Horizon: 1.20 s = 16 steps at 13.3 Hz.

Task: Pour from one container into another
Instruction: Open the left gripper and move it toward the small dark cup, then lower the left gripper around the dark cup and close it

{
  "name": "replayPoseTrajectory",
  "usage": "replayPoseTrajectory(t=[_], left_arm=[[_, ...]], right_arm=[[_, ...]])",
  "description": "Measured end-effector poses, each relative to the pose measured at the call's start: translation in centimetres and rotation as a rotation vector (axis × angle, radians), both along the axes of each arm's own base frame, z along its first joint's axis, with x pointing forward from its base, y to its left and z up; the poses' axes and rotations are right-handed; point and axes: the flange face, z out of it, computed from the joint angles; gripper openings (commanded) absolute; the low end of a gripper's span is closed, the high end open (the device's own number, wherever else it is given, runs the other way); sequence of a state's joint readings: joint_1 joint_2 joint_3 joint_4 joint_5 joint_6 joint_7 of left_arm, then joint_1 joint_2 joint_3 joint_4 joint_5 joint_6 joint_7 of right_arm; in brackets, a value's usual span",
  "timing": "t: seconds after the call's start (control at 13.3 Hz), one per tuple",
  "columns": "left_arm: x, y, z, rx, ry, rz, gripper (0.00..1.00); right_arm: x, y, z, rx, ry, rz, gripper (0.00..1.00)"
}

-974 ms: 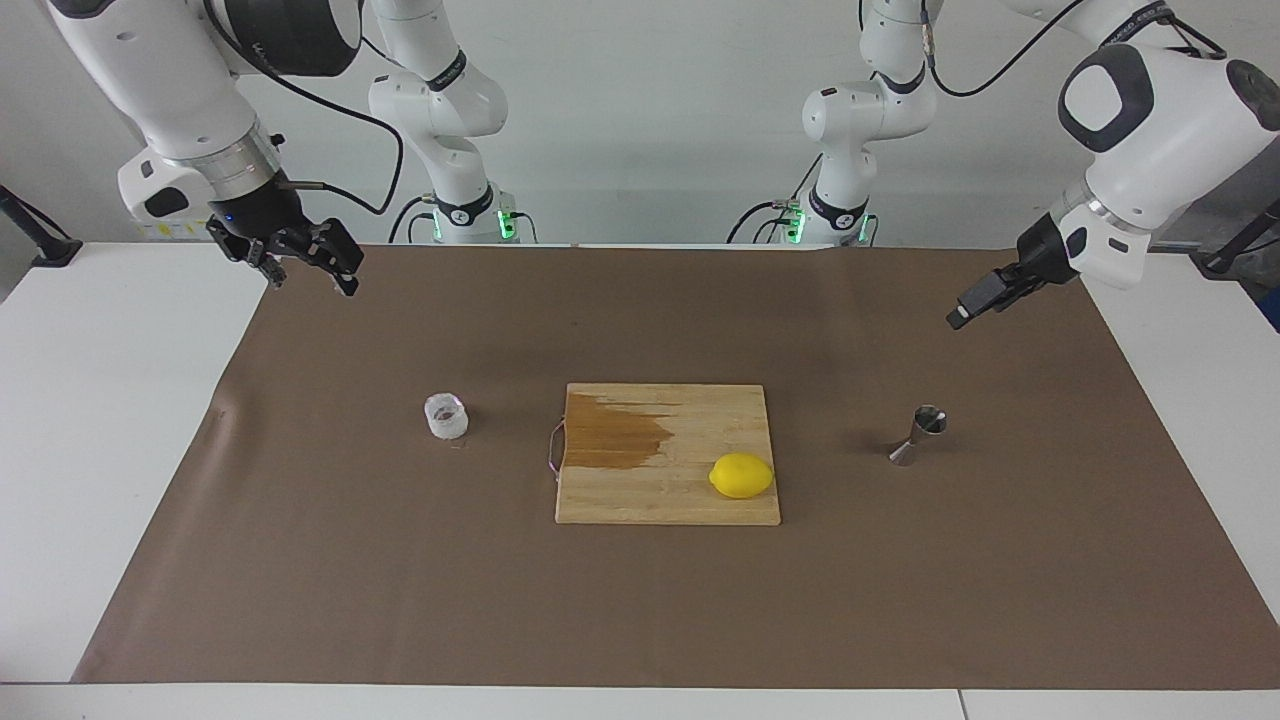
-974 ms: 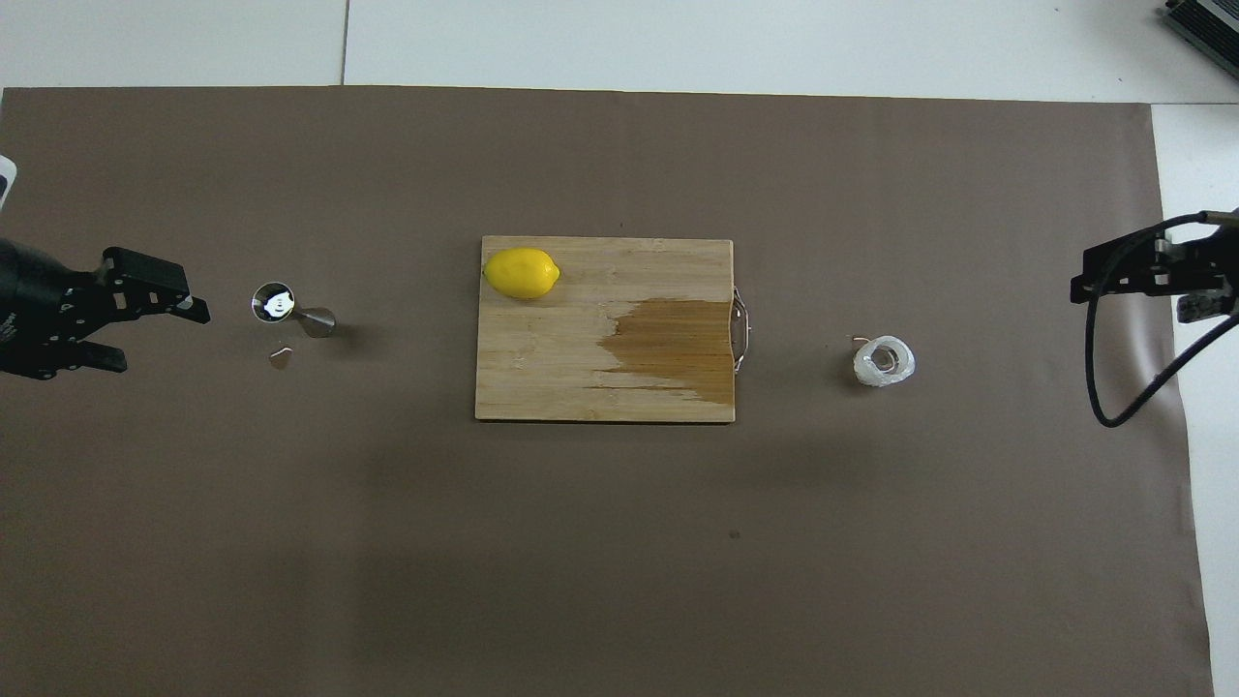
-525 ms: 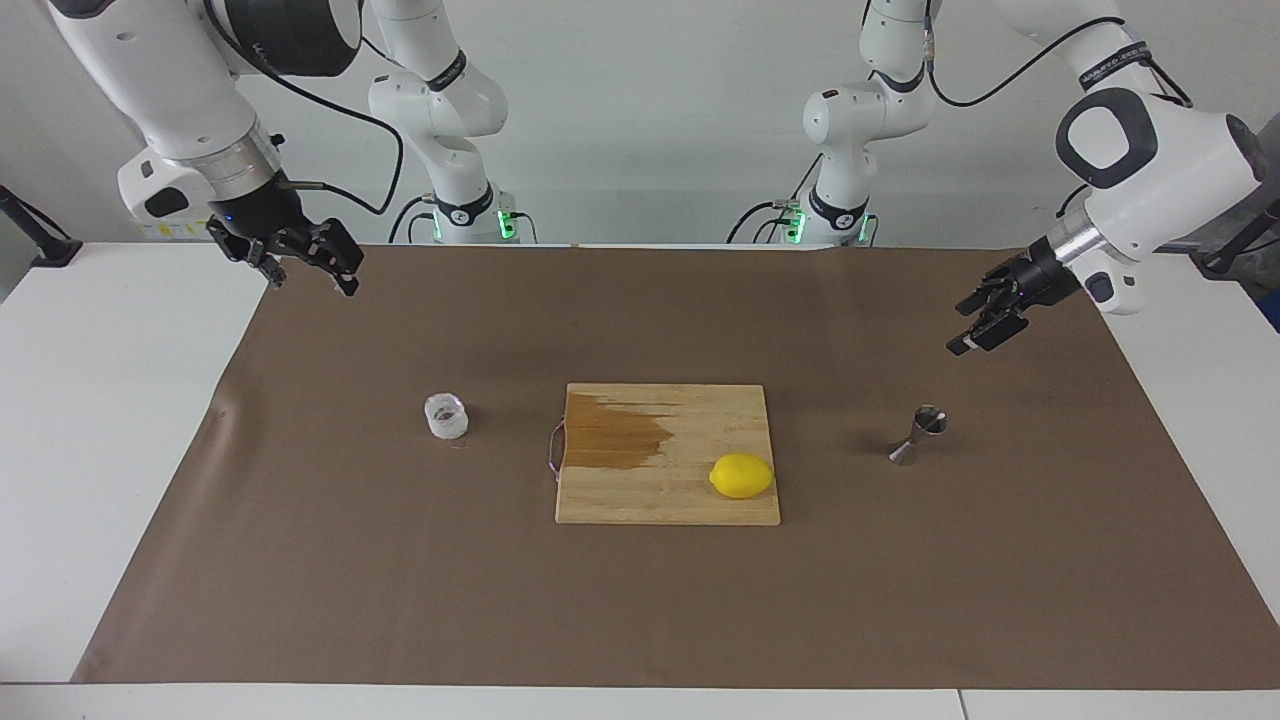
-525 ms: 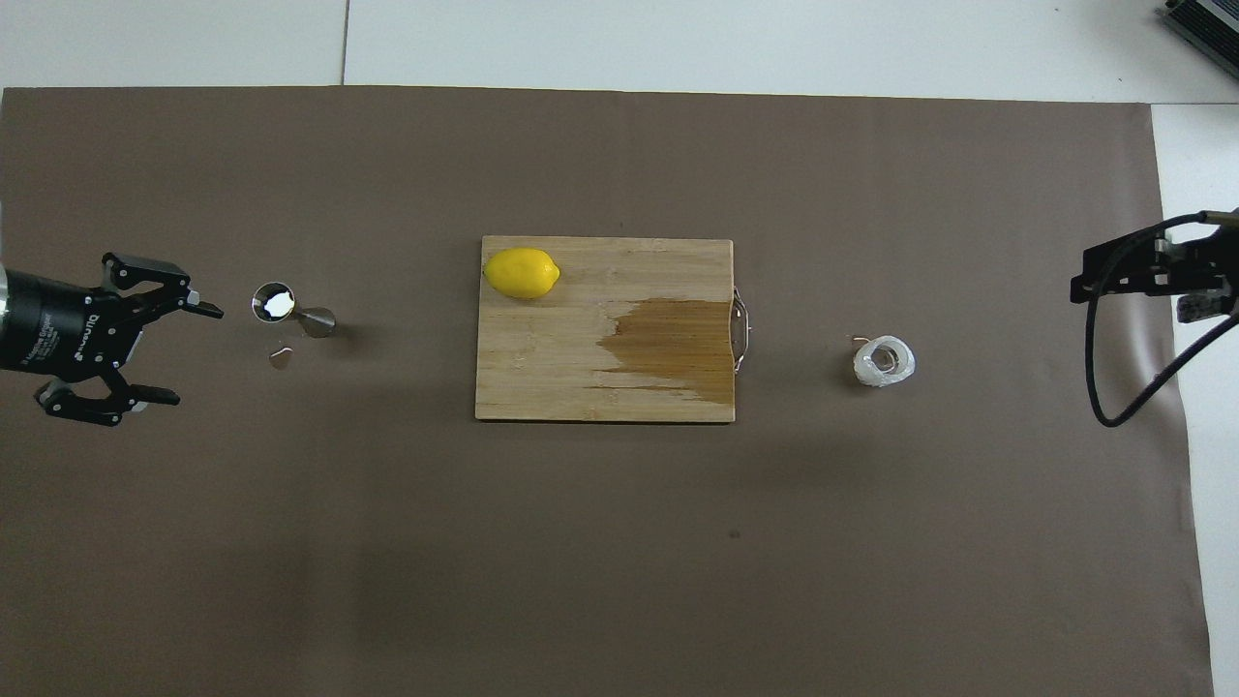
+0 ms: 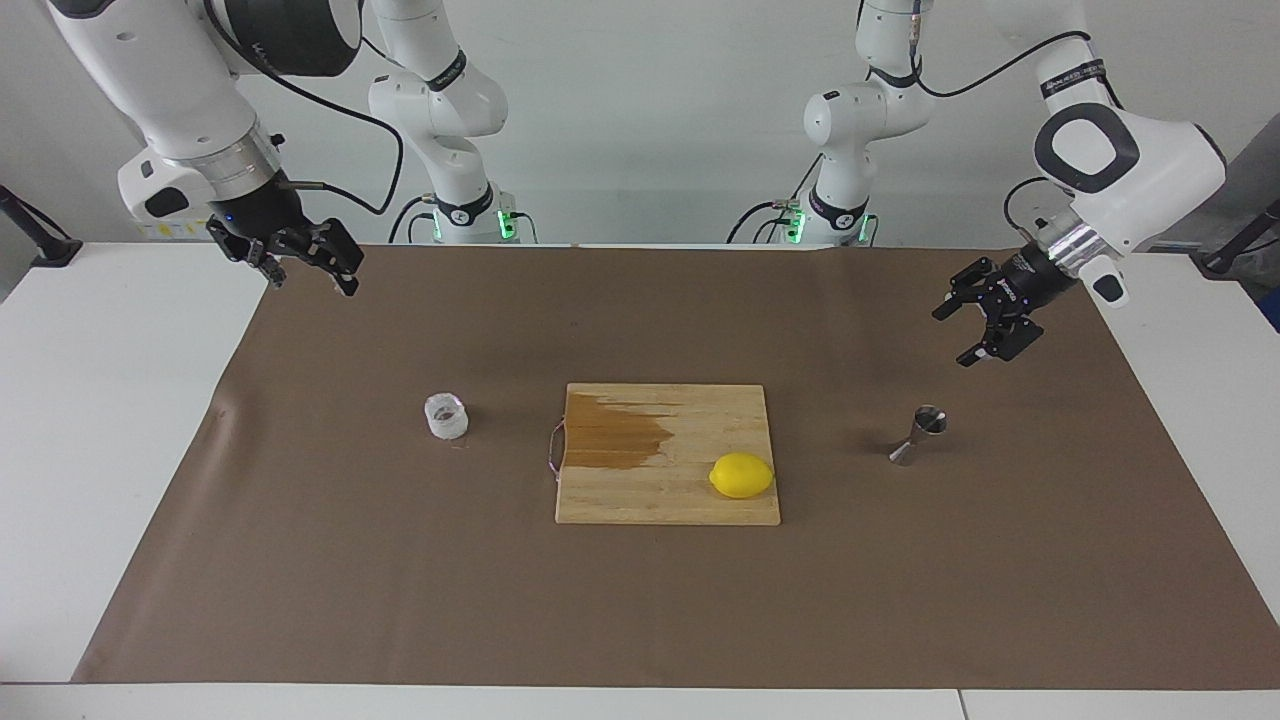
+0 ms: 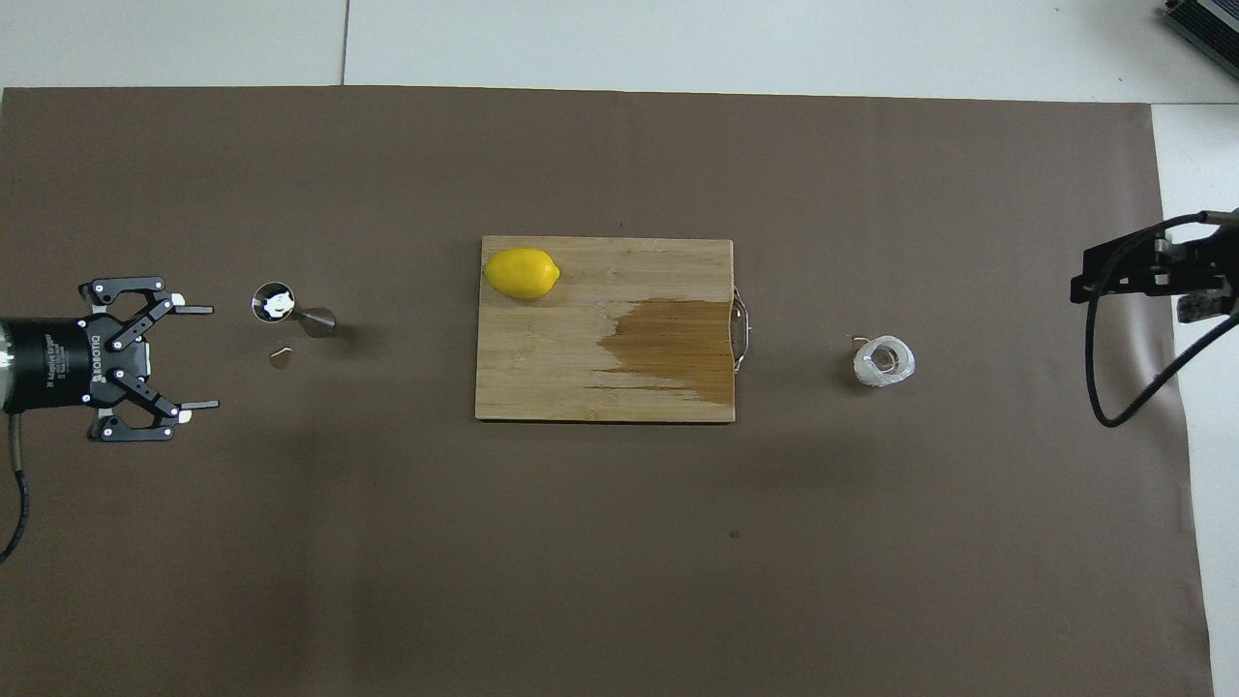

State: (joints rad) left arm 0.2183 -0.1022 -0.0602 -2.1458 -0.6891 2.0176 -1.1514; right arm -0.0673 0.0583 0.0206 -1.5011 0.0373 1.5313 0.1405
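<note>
Overhead view: jigger (image 6: 290, 310) stands at three o'clock of the wide-open left gripper (image 6: 198, 357); a careless sideways approach could topple it. Right gripper (image 5: 310, 270) waits, wide.

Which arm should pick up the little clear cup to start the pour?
Right, probably. The right gripper hangs open over the clear cup's end of the table; the left gripper is open beside the jigger.

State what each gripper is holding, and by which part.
Nothing is held. The left gripper and the right gripper are both open and empty.
</note>
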Motion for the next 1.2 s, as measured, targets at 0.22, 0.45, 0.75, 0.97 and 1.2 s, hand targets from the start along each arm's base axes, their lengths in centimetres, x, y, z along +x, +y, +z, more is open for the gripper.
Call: replayPoseTrajectory(t=[0.22,0.45,0.75,0.97,1.2], left_arm=[[1.2,0.7,-1.9,-0.037,0.034,0.195,1.00],[1.7,1.1,-4.5,-0.132,0.048,0.342,1.00],[1.9,1.2,-7.5,-0.231,0.094,0.437,1.00],[2.2,0.4,-9.0,-0.246,0.108,0.463,1.00],[2.2,0.3,-10.3,-0.251,0.099,0.483,1.00]], right_arm=[[0.0,0.0,0.0,0.000,0.000,0.000,1.00],[0.0,0.0,0.0,0.000,0.000,0.000,1.00],[0.0,0.0,0.0,0.000,0.000,0.000,1.00],[0.0,0.0,0.0,0.000,0.000,0.000,1.00],[0.0,0.0,0.0,0.000,0.000,0.000,1.00]])
